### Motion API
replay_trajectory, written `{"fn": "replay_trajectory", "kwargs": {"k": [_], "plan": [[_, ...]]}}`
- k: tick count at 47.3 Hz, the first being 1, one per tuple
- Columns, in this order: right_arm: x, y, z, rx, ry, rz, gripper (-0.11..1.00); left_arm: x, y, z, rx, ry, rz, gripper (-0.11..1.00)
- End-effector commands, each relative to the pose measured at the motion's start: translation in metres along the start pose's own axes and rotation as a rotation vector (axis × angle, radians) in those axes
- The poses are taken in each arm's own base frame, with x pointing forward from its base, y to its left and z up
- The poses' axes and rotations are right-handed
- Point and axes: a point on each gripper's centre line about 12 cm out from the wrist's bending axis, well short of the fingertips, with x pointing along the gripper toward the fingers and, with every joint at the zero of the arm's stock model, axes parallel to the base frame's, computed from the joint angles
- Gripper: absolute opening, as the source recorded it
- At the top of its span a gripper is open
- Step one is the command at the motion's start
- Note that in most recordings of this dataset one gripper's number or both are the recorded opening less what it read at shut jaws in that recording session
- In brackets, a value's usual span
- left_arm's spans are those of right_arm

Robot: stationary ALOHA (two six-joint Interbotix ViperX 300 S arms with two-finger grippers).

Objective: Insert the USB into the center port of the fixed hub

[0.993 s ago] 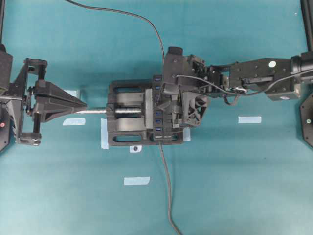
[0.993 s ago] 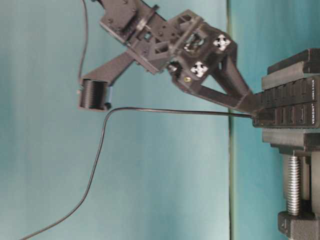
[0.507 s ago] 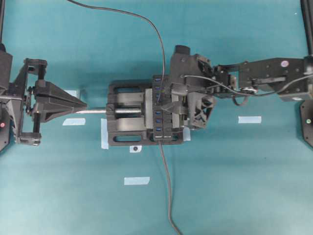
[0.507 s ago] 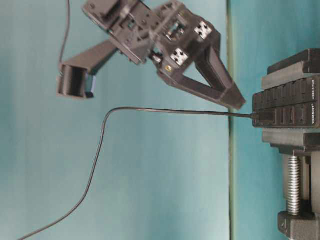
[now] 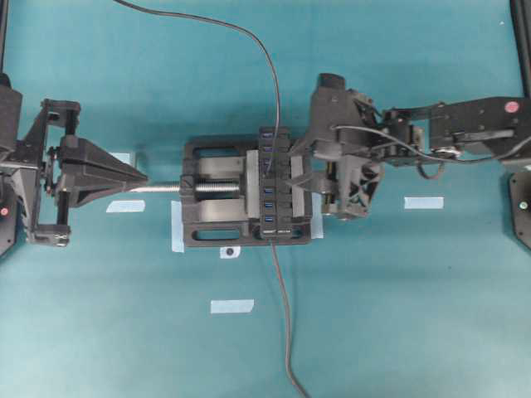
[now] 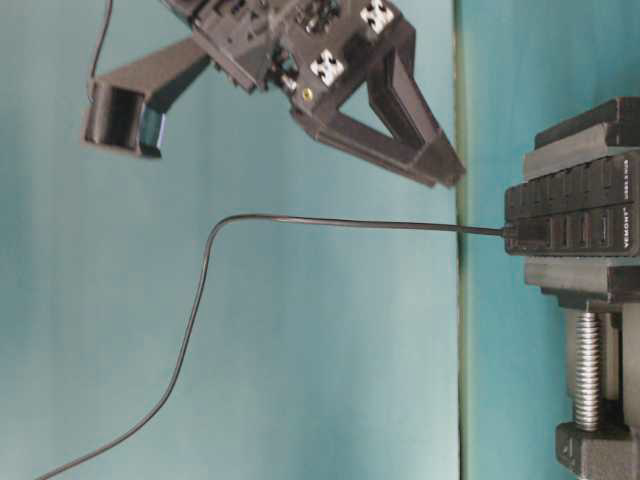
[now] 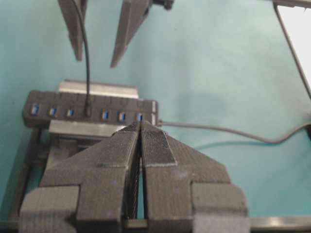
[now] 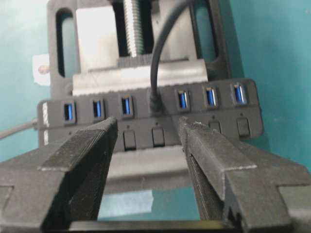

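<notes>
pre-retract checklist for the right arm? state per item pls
1. USB seated in center port: ok, three blue ports show on each side.
2. Right gripper open, fingers off the plug: ok.
3. Cable free of the right gripper: ok, it runs below it.
4. Fixed hub clamped in the vise: ok.
5. Left gripper shut, parked away from hub: ok.
6. Plug fully home: cannot tell.

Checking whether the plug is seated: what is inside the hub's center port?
The USB sits in the center port of the fixed hub, three blue ports showing on either side. The port's own tongue is covered by the plug.
</notes>
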Motion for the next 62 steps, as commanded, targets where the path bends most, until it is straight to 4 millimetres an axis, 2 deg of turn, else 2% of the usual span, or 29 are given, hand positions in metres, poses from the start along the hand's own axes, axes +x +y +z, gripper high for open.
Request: {"fn": "replay_trajectory", "kwargs": {"k": [1, 62], "plan": [[-0.0090, 0.0014, 0.0078, 0.007, -0.049, 0.004, 0.65, 0.0005, -0.0010, 0.0078, 0.003, -0.024, -0.003, 0.00], [-0.0079, 0.0012, 0.0049, 0.007, -0.078, 0.005, 0.65, 0.0005, -0.0011, 0.0090, 0.002, -0.027, -0.004, 0.00]]}}
